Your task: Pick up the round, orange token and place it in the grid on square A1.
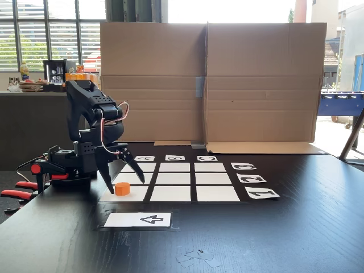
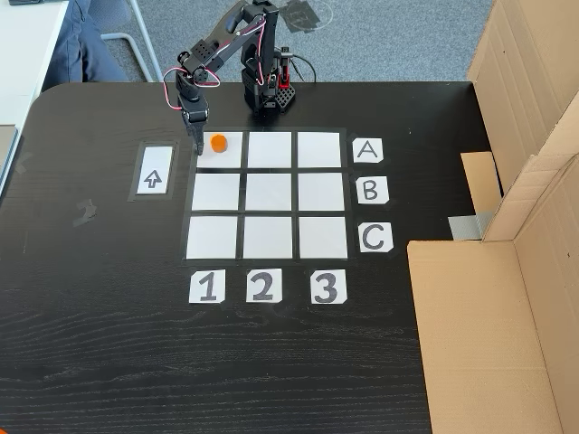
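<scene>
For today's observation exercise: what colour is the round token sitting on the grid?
Bright orange; the round token shows best in the fixed view from above.

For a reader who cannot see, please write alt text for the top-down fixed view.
An orange token sits on the corner square of a white grid, in line with labels A and 1. A black gripper stands open beside it.

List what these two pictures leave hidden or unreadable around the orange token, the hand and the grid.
- The hand: open beside the orange token; no finger touches it.
- In a fixed view, the hand covers the left edge of square A1.
- The arm hides part of the grid's near-left cells in a fixed view.
- The arrow card: its purpose is unclear.
</scene>
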